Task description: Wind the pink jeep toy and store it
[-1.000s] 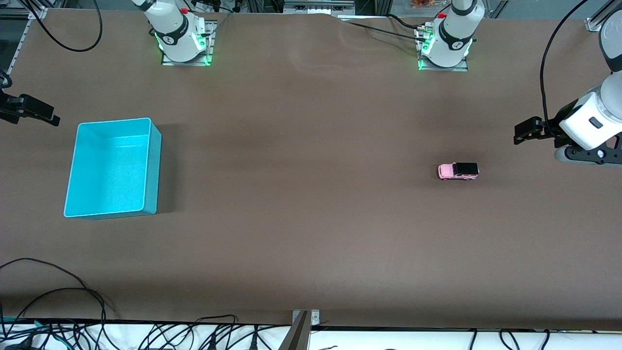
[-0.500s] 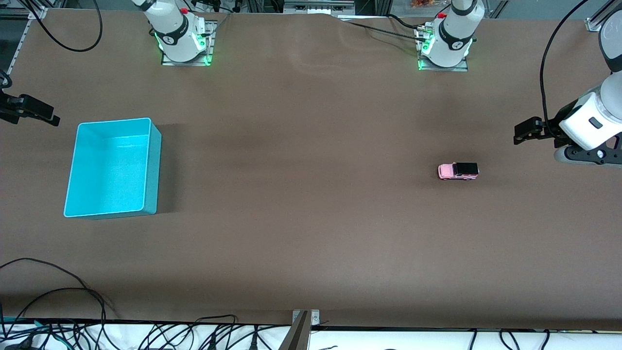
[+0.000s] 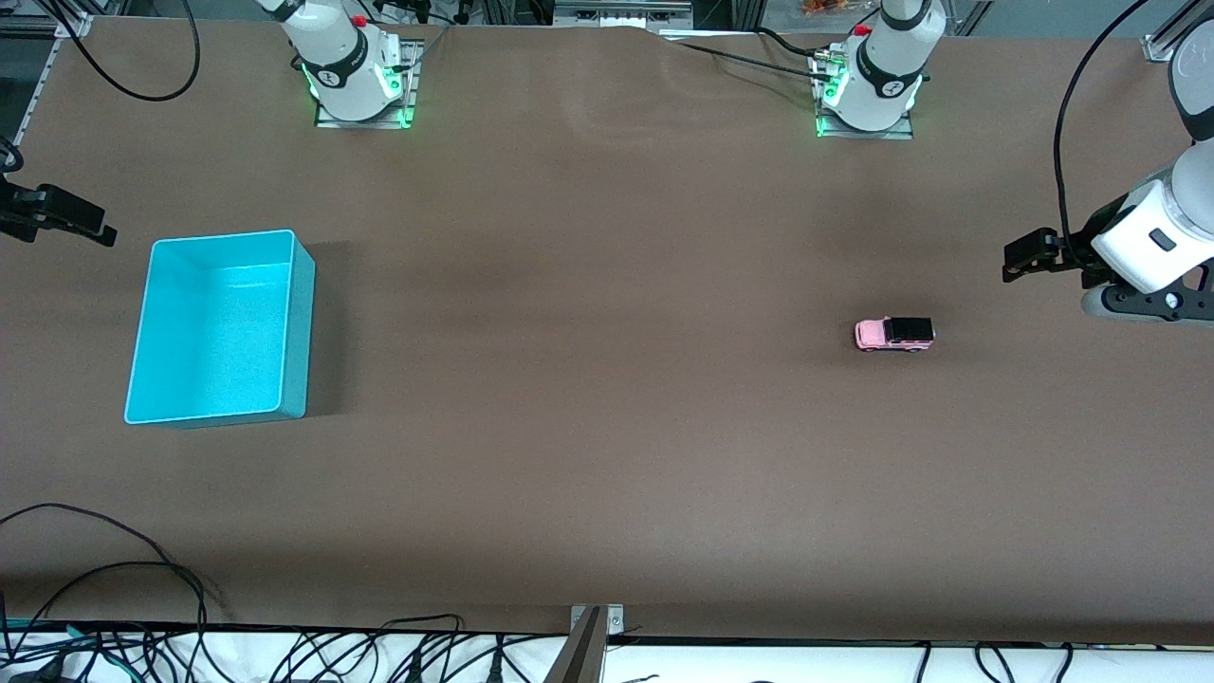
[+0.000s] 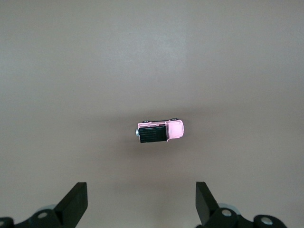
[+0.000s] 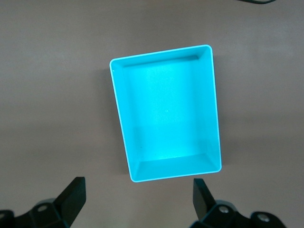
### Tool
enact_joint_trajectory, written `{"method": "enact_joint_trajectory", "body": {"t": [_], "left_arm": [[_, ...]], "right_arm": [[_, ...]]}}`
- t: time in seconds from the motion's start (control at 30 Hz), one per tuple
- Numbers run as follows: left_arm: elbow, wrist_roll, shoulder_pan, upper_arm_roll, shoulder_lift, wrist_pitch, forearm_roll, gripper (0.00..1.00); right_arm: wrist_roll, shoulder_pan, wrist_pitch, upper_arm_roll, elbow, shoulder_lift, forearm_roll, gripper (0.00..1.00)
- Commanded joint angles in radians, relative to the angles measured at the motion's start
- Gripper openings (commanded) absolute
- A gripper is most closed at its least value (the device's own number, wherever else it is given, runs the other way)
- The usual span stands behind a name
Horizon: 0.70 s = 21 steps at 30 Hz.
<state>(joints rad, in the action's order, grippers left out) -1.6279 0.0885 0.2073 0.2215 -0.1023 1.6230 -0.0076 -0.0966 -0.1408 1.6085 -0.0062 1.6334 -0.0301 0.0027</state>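
Observation:
The pink jeep toy [image 3: 894,334] has a light pink body and a black roof. It stands on its wheels on the brown table, toward the left arm's end. My left gripper [image 3: 1136,304] hovers above the table beside the jeep, farther toward that end. In the left wrist view it is open and empty [image 4: 141,194], well apart from the jeep [image 4: 159,131]. My right gripper [image 5: 137,190] is open and empty, above the table beside the turquoise bin [image 5: 166,164]. The bin [image 3: 300,332] is empty and stands toward the right arm's end.
The two arm bases [image 3: 358,71] [image 3: 871,81] stand at the table edge farthest from the front camera. Black cables [image 3: 114,579] lie along the nearest edge. A black part of the right arm's hand [image 3: 57,216] shows at the table's end by the bin.

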Motion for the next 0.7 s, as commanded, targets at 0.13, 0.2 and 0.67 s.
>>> {"method": "enact_joint_trajectory", "body": {"t": [0.13,0.2,0.67], "left_arm": [[-0.007,0.008,-0.002,-0.002,0.006,-0.008,0.017,1.00],[-0.007,0.008,-0.002,-0.002,0.006,-0.008,0.017,1.00],[-0.007,0.008,-0.002,-0.002,0.006,-0.008,0.017,1.00]], "right_arm": [[-0.015,-0.002,0.001,0.002,-0.017,-0.008,0.014,1.00],[-0.015,-0.002,0.001,0.002,-0.017,-0.008,0.013,1.00],[-0.003,0.078,0.027,0.008,-0.017,-0.025,0.007,1.00]]}}
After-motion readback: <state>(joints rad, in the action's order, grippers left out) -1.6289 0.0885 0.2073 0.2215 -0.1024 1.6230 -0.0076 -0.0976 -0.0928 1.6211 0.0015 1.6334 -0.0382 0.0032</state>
